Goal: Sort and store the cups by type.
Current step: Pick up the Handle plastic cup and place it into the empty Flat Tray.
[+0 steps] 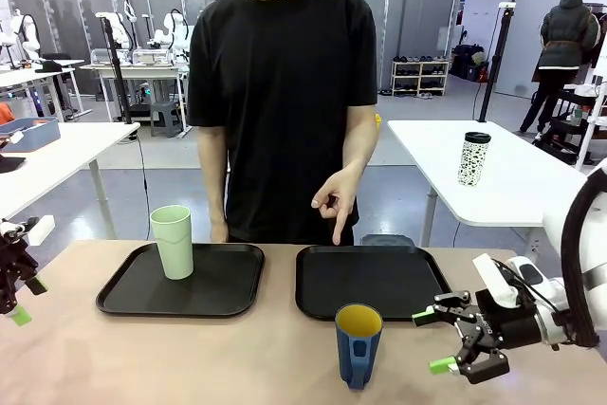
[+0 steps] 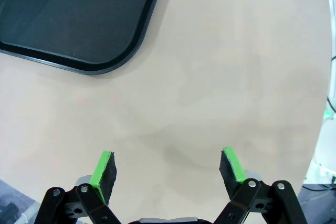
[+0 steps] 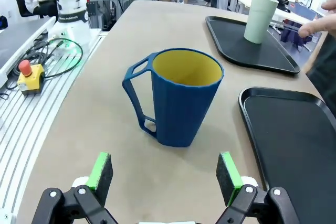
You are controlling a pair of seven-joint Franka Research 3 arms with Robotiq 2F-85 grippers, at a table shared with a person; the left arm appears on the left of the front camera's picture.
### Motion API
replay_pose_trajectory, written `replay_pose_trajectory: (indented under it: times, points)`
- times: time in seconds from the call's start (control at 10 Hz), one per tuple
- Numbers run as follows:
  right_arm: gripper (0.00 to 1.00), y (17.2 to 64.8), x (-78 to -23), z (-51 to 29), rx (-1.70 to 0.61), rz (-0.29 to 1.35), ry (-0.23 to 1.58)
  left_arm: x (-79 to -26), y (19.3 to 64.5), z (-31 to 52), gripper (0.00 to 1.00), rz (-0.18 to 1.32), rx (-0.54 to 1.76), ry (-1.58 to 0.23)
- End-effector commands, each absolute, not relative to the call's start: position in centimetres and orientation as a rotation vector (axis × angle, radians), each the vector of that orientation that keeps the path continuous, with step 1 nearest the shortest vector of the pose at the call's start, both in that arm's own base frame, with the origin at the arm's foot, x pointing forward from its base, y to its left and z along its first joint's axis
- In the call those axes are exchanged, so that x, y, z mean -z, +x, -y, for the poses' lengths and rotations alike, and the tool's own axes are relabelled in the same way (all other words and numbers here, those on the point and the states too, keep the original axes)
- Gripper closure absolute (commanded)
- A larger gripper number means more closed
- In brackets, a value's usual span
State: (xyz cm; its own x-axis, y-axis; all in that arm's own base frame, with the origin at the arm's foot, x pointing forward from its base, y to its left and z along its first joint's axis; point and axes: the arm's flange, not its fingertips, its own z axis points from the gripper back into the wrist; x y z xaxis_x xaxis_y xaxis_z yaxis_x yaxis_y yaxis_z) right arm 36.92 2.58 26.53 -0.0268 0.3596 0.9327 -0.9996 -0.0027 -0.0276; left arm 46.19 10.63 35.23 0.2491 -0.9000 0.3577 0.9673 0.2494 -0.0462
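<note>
My right fingers (image 3: 101,170) stand wide apart and hold nothing, low over the worktop (image 3: 94,103). Straight ahead of them, close but not touching, the blue cup (image 3: 181,103) stands upright on the bare worktop. From the wrist I see its handle turned to the left of the pads.

Just beyond the cup and off to one side lies a bare black tray (image 1: 379,282). The person's hand (image 1: 337,201) points a finger down at its far edge.

My left fingers (image 2: 102,169) are wide too, with nothing between them, and hover over bare worktop. The corner of the other tray (image 2: 105,51) lies ahead of them, and the green tumbler (image 1: 173,242) stands on that tray.

I judge the step in hand to be the approach to the blue cup. The next move calls for easing forward until the pads straddle the cup's body clear of the handle. Then I close, lift, and set it on the tray the person points at.
</note>
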Motion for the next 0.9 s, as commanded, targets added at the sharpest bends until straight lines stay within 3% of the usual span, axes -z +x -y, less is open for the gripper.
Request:
replay_pose_trajectory:
  times: [0.0,0.7,0.8]
  points:
    - [0.00,38.15,-26.14,-2.95,-1.367,0.981,0.895,-35.28,46.31,-10.75,0.00,0.303,1.305,-0.277]
    - [0.00,37.94,-26.35,-2.37,-1.367,0.957,0.910,-35.28,46.31,-10.75,0.00,0.303,1.305,-0.277]
    - [0.00,38.16,-26.07,-2.87,-1.391,0.891,0.921,-35.28,46.31,-10.75,0.00,0.303,1.305,-0.277]
